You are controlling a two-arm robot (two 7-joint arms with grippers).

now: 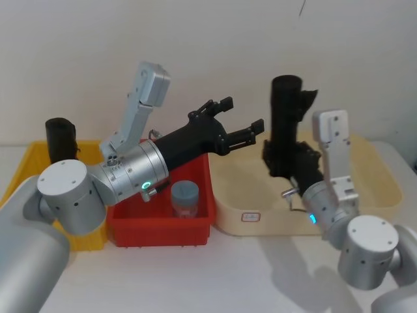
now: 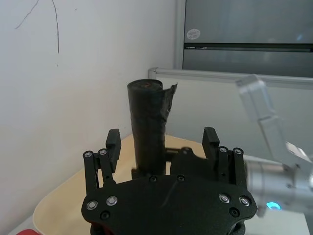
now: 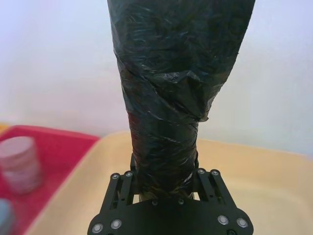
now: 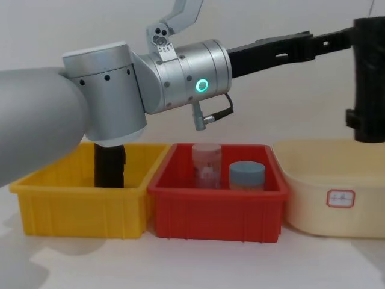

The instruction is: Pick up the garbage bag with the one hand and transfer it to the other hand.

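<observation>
The garbage bag (image 1: 60, 137), a tight black roll, stands upright in the yellow bin (image 1: 23, 173); the chest view shows it (image 4: 109, 165) behind the left arm. My left gripper (image 1: 242, 114), on the silver wrist with the green ring light, is open and reaches right, high above the red bin. Its fingertips (image 4: 337, 37) end close to a second black roll (image 1: 285, 111) with a loose flap near its top (image 2: 168, 100). I cannot tell whether they touch it. My right gripper (image 1: 292, 163) is shut on that roll's lower end (image 3: 164, 161) and holds it upright above the beige tub.
The red bin (image 1: 163, 229) in the middle holds a blue-lidded jar (image 4: 246, 174) and a clear jar (image 4: 206, 165). The beige tub (image 1: 374, 171) stands to the right. All three containers stand in a row against a white wall.
</observation>
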